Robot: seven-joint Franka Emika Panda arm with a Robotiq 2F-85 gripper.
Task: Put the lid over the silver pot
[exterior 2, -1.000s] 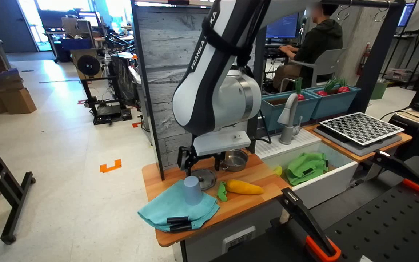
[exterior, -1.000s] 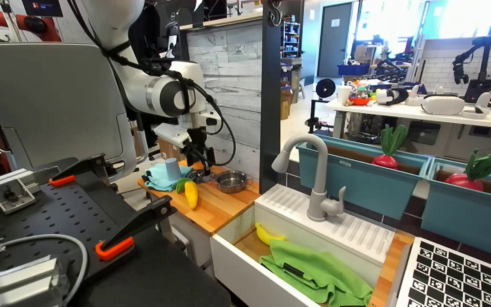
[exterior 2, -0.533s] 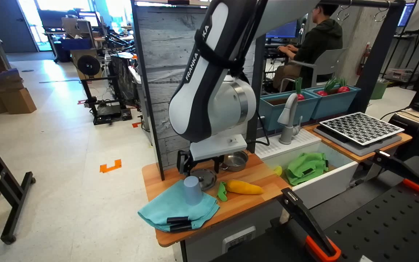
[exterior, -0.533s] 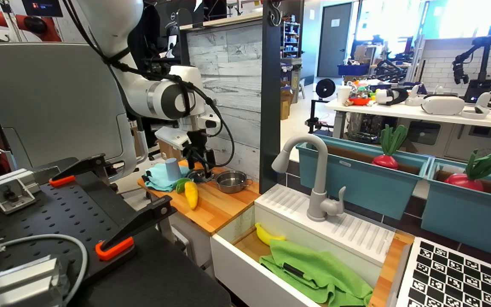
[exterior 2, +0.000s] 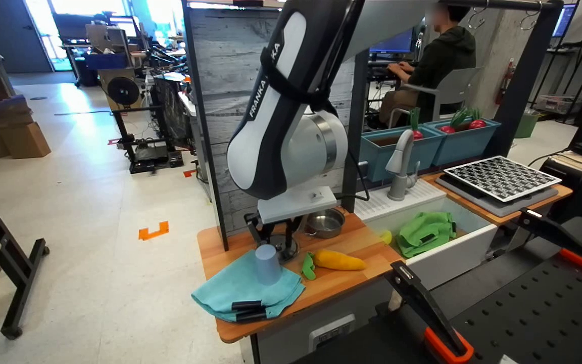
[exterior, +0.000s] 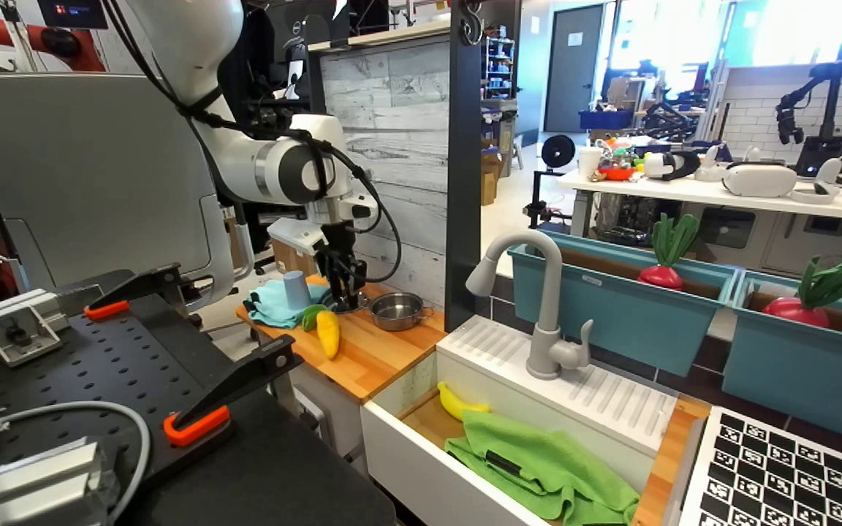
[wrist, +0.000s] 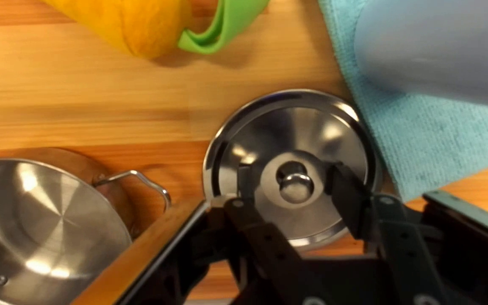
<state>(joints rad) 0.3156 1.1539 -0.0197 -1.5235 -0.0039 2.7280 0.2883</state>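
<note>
Wrist view: our gripper is spread, fingers on either side of the knob of the lid with clearance showing on both sides, so we read it as not yet grasped. Whether the tips touch the lid's face, we can't tell. Lid lies flat on the counter, knob up. Pot sits uncovered at the view's left edge, cut off by it, apart from the lid. Cloth is just beside the lid, on the side away from the pot; contact unclear to us. Cup stands on the cloth. Carrot lies at the top edge, cut off. In an exterior view we see the gripper pointing down over the lid, hiding much of it, pot just beside on the counter. Past that: faucet, then sink with a banana and green towel inside. In an exterior view our arm hangs from the top, gripper over the lid; the lid sits between cup and pot, partly hidden by the cup and gripper. Carrot lies near it. Board rests flat beyond the sink; a person sits in the background.
</note>
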